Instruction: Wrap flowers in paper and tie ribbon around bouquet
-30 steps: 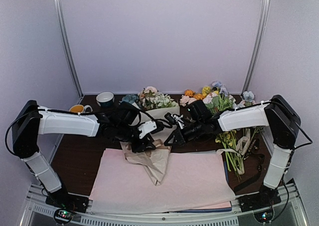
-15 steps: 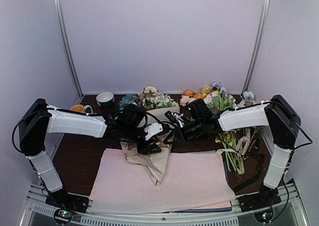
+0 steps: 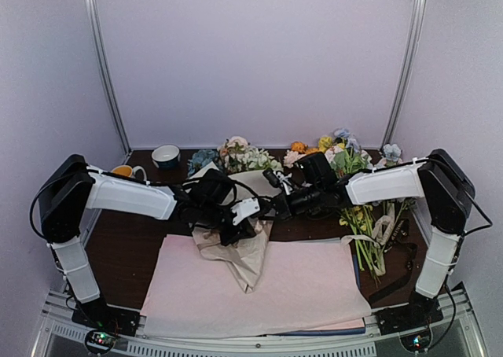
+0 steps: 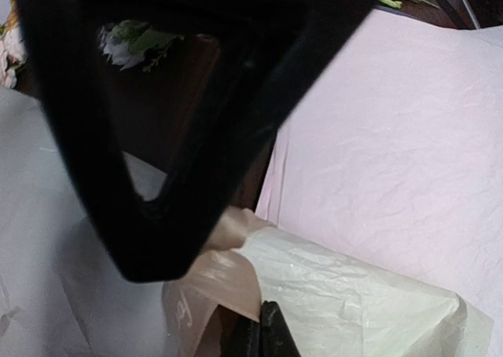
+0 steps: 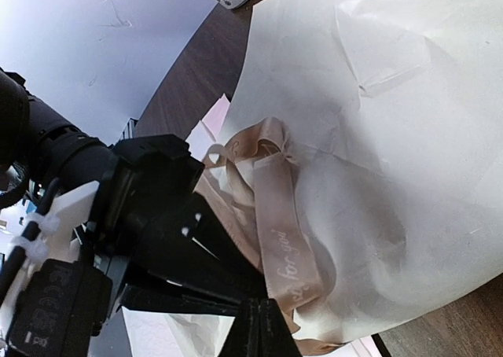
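Toward the rear, flowers (image 3: 250,160) poke from the wide-mouthed paper cone (image 3: 245,259).

Pale pink sheets (image 3: 306,286), stacked flat across the near half of the dark wooden worktop (image 3: 126,243). Back left: white-rimmed dark bowl (image 3: 166,156), with an orange-yellow mug (image 3: 122,171) just beside it, nearer the front. Right side: loose bunch with orange and yellow blooms (image 3: 314,147) at the back, long green stems (image 3: 363,251) lying forward of it, dark strap (image 3: 399,272) near the front corner
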